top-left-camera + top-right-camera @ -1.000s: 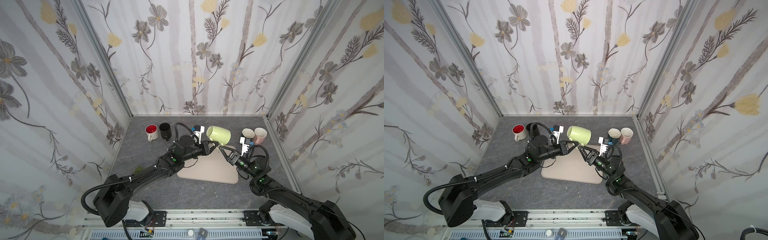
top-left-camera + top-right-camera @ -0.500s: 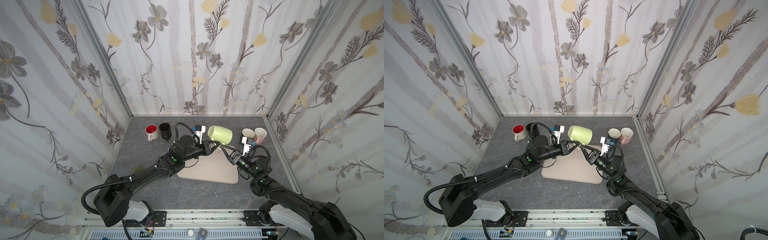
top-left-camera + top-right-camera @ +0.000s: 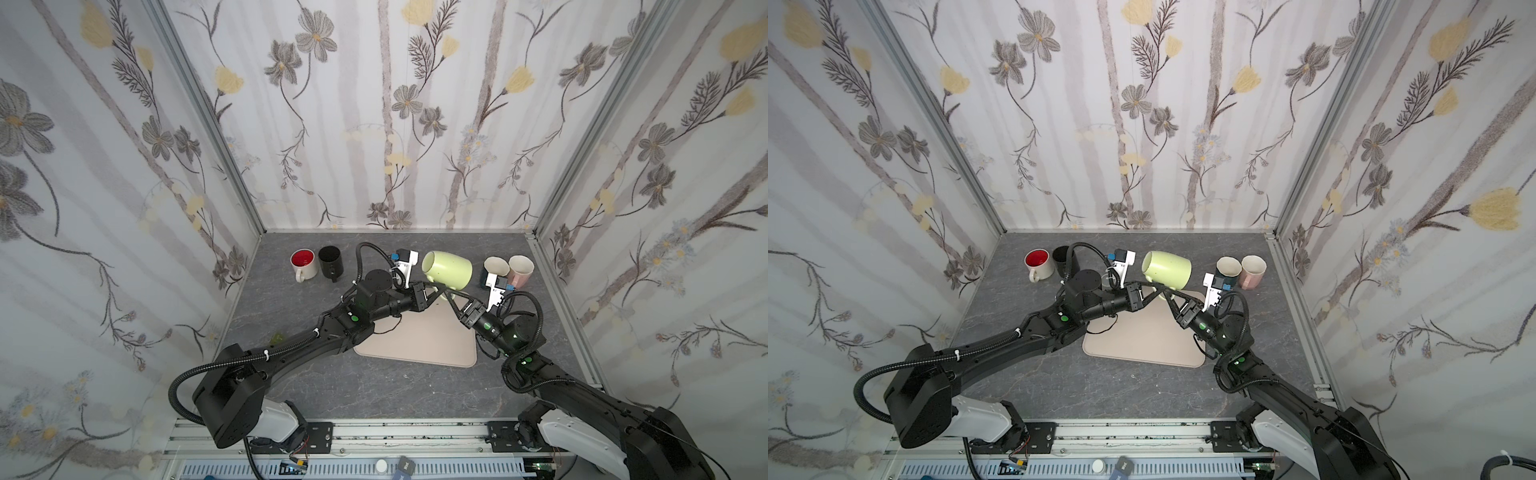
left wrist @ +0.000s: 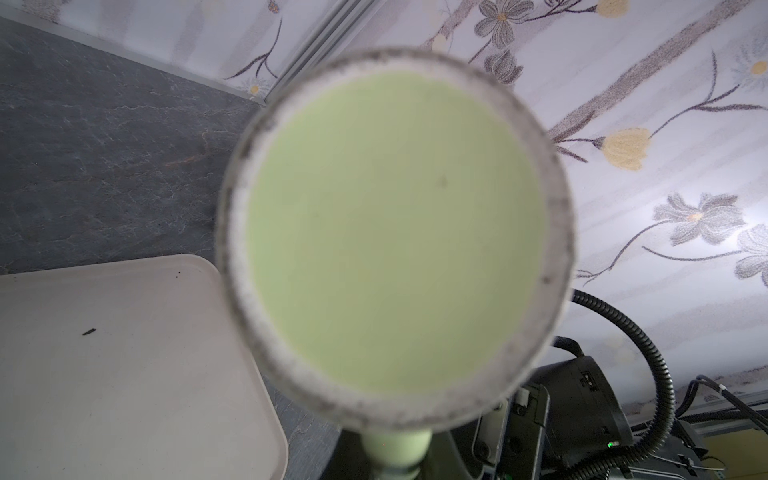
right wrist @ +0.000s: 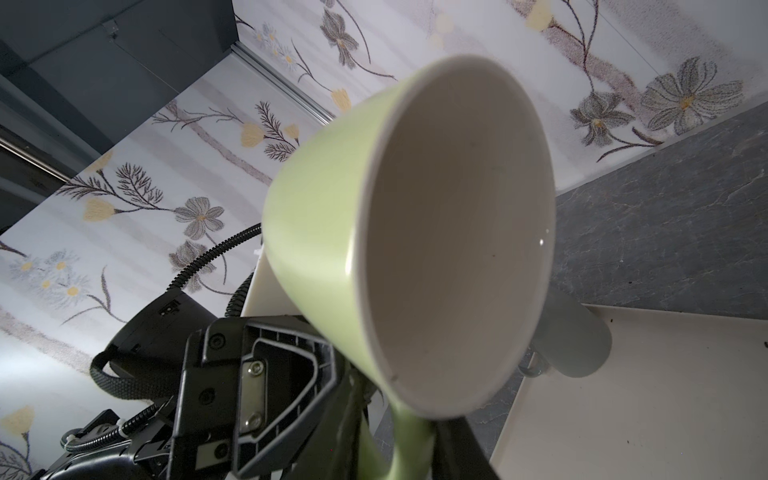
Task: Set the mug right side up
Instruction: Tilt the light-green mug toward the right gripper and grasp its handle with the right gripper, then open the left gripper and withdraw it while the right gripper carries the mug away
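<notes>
1. The grey marbled desk [image 3: 374, 390] fills the lower middle of both top views; the arms cover much of it.
2. The black left arm [image 3: 299, 349] reaches from the lower left toward the centre. The black right arm [image 3: 582, 390] reaches in from the lower right, its base cut off by the frame edge.
3. A beige rounded-corner plastic tray [image 3: 424, 340] lies at the centre of the desk. Its upper left corner is hidden under the left arm.
4. The light green ceramic mug [image 3: 449, 270] is held in the air on its side above the upper edge of the tray, its flat base facing the left of the frame. Its mouth cannot be seen in either top view. The right wrist view shows the pale inside [image 5: 453, 232], and the left wrist view shows only the blurred base [image 4: 395, 232].
5. At upper left stand a white mug with red inside [image 3: 302, 264] and a black mug [image 3: 330, 262]. At upper right a dark mug with cream inside [image 3: 494, 266], half hidden by a wrist camera, touches a pink mug [image 3: 520, 270].
6. The left end effector [image 3: 441, 287] is clamped on the mug's handle below the body.
7. The right end effector [image 3: 449, 296] meets the same handle from the right. Whether it grips the handle cannot be told, since the fingertips are hidden.
</notes>
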You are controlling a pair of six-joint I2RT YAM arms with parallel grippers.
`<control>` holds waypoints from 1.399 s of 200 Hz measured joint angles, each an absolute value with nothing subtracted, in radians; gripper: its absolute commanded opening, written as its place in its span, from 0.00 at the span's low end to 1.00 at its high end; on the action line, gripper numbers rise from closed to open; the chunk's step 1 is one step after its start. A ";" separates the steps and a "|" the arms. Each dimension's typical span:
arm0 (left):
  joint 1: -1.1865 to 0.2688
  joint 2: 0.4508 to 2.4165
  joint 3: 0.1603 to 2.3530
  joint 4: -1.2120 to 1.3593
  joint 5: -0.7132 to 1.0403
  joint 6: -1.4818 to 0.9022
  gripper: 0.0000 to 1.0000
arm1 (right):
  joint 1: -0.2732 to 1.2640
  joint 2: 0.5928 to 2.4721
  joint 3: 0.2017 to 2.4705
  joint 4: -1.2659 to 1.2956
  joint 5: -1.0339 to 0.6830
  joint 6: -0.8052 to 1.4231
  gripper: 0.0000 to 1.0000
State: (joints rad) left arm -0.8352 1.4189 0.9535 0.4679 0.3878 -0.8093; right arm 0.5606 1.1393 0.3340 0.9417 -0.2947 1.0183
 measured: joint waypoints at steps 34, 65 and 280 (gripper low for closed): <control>-0.835 1.420 0.958 0.466 0.386 -0.816 0.00 | 0.559 1.126 0.334 0.957 -0.282 1.013 0.09; -0.835 1.432 0.973 0.458 0.386 -0.816 0.00 | 0.557 1.125 0.336 0.952 -0.275 1.009 0.05; -0.844 1.373 0.949 0.348 0.288 -0.707 1.00 | 0.550 0.992 0.336 0.636 -0.135 0.965 0.00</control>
